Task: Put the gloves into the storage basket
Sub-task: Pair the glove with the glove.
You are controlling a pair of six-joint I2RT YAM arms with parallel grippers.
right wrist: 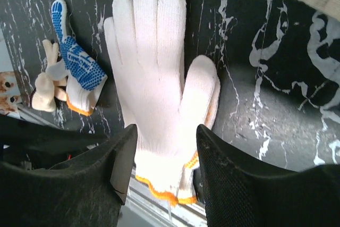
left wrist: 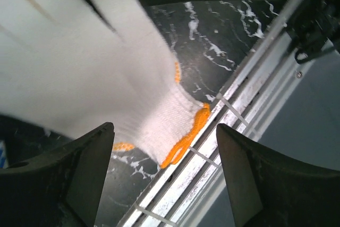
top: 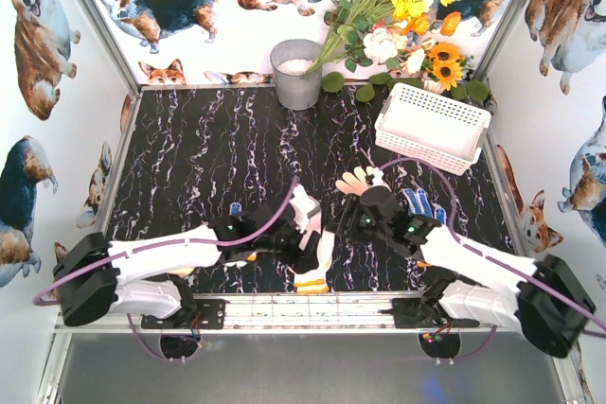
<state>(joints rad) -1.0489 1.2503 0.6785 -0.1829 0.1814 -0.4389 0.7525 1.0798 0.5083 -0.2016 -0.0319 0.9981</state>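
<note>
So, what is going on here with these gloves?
Both arms are low at the near edge of the table. The left gripper and the right gripper stand open at a white knit glove with an orange cuff; neither holds it. The white storage basket sits far right.

White shells on left arm (top: 161, 254) and right arm (top: 485, 267), black joints (top: 83, 281), purple cable (top: 275, 217) looped along each; matte black, wedge-shaped pincer fingers (left wrist: 69, 184).
</note>
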